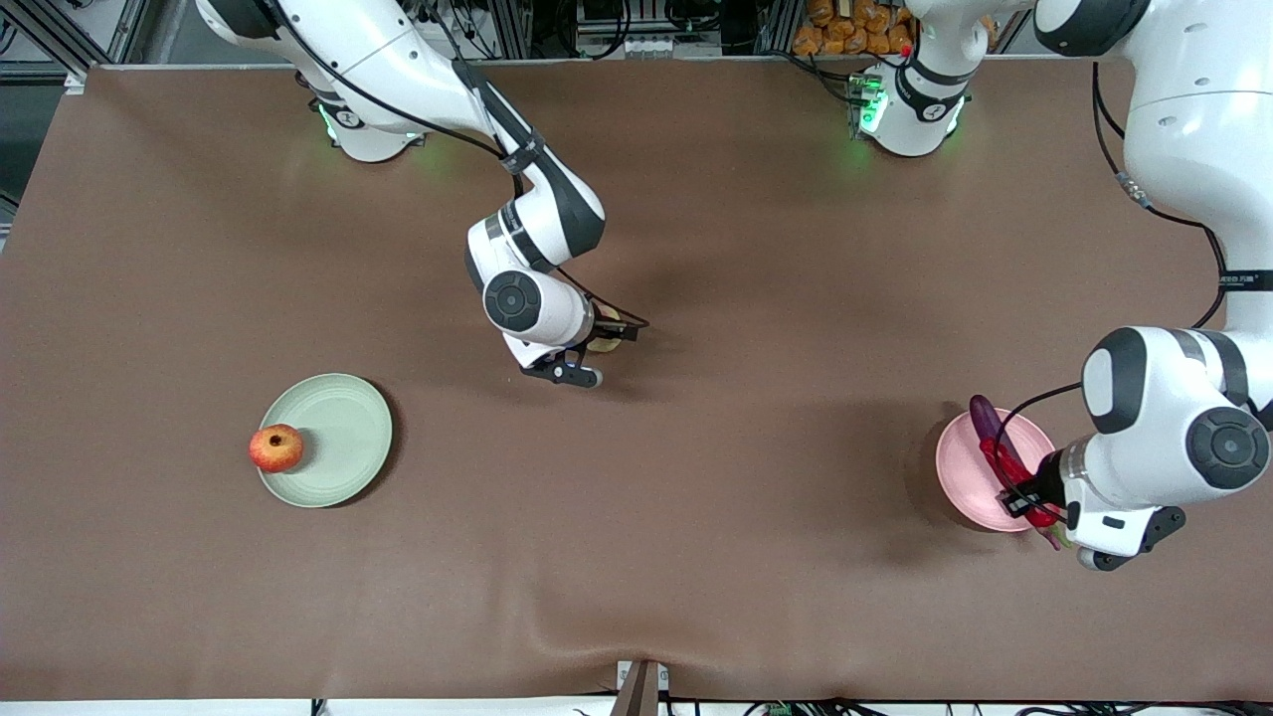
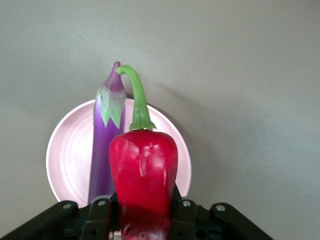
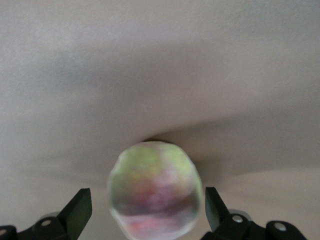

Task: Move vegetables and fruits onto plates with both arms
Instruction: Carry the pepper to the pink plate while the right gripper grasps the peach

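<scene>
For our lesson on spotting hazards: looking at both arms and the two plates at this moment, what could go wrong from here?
1. The left gripper holds the red chili pepper over the pink plate, where the eggplant already lies; released here, it might land on the eggplant and roll off.
2. The right gripper stands open around the peach-like fruit; a round fruit may slip as the fingers close.
3. The pomegranate-like fruit sits at the green plate's rim and could roll off.

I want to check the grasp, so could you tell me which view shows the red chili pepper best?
The left wrist view: the red chili pepper stands at its lower middle, clamped in the left gripper over the pink plate. The front view shows only a red sliver beside the arm; the right wrist view shows none.
</scene>
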